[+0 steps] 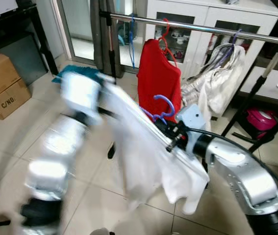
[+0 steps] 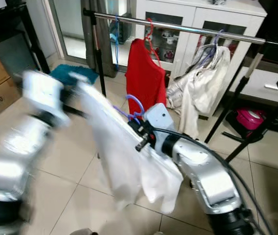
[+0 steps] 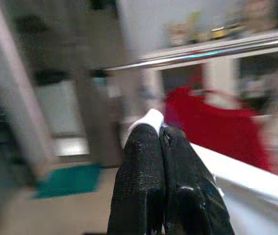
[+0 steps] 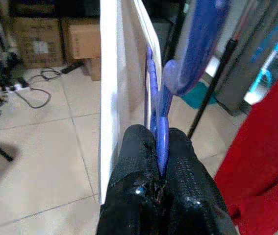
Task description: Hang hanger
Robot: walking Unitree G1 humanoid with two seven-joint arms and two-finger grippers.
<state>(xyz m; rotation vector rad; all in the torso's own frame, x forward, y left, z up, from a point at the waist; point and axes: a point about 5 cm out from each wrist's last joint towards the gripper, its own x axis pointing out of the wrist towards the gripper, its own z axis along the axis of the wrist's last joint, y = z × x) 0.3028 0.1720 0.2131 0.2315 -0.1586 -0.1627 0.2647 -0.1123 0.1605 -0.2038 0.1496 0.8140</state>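
Right gripper pinches purple hanger; left gripper clamps white shirt.

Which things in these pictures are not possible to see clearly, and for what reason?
- Left arm and left gripper: smeared by motion blur in the eye views.
- Purple hanger: its shoulders are hidden inside the white garment; the right gripper covers its neck.
- Clothes rail: its right end is cut off by the left eye view's edge.
- Cabinet contents: too small behind the glass.
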